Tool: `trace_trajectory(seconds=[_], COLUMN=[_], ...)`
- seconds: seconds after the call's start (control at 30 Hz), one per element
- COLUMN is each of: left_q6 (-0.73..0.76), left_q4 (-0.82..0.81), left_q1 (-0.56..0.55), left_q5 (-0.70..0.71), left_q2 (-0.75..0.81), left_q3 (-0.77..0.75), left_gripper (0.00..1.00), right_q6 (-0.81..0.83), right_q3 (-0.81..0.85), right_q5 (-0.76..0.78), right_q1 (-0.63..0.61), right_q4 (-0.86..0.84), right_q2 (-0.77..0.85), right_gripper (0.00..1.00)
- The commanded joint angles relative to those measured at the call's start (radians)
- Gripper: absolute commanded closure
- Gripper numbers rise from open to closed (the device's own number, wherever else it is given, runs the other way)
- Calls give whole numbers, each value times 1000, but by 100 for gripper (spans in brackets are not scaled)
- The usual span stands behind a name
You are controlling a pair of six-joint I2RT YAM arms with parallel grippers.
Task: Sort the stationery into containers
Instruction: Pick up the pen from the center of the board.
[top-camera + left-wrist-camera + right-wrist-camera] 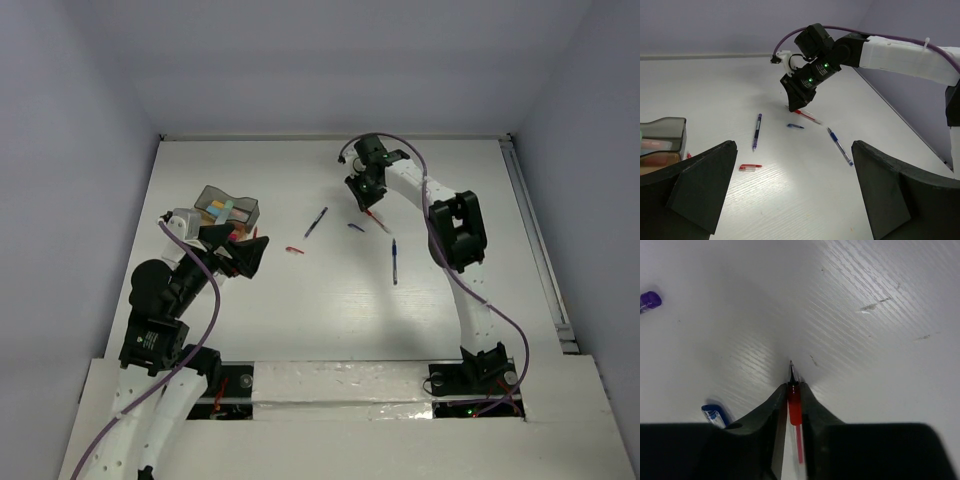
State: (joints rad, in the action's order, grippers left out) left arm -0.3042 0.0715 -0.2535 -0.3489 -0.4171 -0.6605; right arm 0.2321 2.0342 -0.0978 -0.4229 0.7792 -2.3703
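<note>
- Red pen [795, 410] lay flat on the white tabletop [300, 320], in the far half and somewhat toward the right edge, with its tip pointing out past the fingertips in the right wrist view
- Right pincer [366, 205] was down at the tabletop and narrow, its two black fingers [762, 415] pressed against either side of the red pen, gripping it
- Blue cap [715, 415] sat just beside that pincer, on the side toward the left edge, apart from the red pen
- Blue pen [394, 262] lay nearer the front edge than the right pincer, pointing roughly front to back
- Navy pen [316, 221] lay tilted near the middle of the far half, and a short red cap [294, 249] lay on its near left, the two apart
- A grey container stood close to the left edge, toward the far-left corner, with pale-blue and green highlighters [222, 209] lying inside
- Left pincer [245, 250] hung just in front of the container, spread wide with nothing between its fingers [705, 185]
</note>
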Motion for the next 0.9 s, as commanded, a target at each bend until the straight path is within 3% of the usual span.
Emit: trace_trajectory(seconds=[0.0, 0.13, 0.37, 0.5, 0.67, 0.87], left_q6=[-3, -4, -13, -18, -26, -32], left_q4=[-55, -56, -65, -98, -111, -111], left_q1=[5, 5, 5, 5, 14, 23], left_q5=[-18, -18, -90, -139, -179, -202], left_q2=[-3, -3, -22, -55, -80, -129], left_q3=[10, 10, 15, 19, 24, 27], left_gripper=[1, 1, 4, 8, 9, 12], right_q6=[-11, -39, -97, -158, -374, -727], right_q3=[24, 3, -35, -144, -409, -716], right_q5=[3, 3, 12, -60, -294, -384], right_q1=[3, -7, -16, -16, -85, -218], right_q4=[8, -32, -152, -263, -624, -1164], right_q2=[-12, 2, 146, 299, 520, 692], right_gripper=[83, 99, 100, 100, 100, 100])
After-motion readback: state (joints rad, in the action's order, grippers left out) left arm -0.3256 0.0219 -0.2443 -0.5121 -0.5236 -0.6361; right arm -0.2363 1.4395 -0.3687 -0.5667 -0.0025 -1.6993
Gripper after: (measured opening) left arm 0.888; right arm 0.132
